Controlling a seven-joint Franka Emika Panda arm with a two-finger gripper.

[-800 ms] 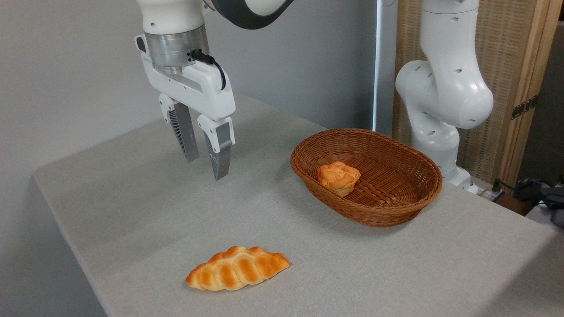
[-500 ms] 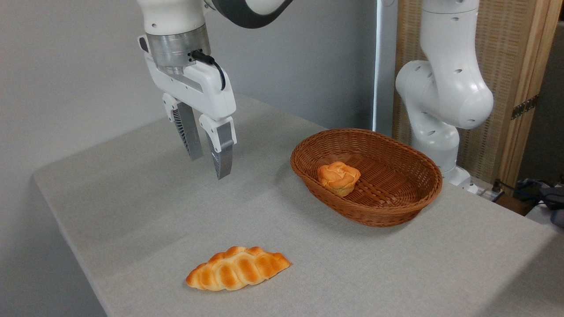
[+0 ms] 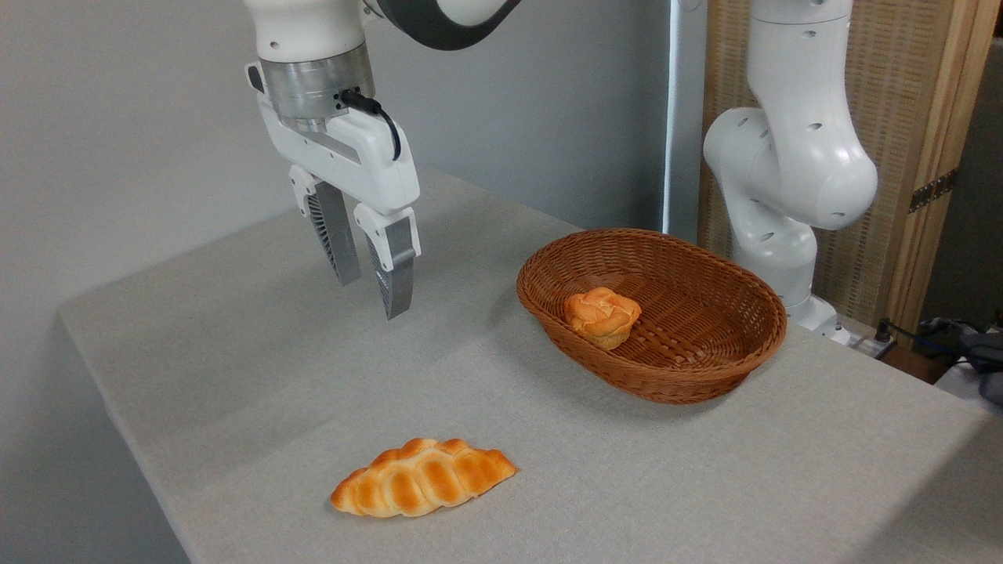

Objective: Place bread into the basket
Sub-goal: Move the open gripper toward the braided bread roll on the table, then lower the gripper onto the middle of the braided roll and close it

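Observation:
The bread, a golden-orange braided loaf with pointed ends, lies on the grey tablecloth near the front edge. The brown oval wicker basket stands to its right and farther back. My gripper hangs above the table's back left part, well apart from the loaf and left of the basket. Its two ridged fingers point down with a wide gap between them and hold nothing.
A small round knotted orange bun rests inside the basket at its left side. The arm's white base column rises behind the basket. The table's left edge and front edge run close to the loaf.
The gripper has hardly moved and its fingers have stayed as far apart as before. The loaf, basket and bun have not moved.

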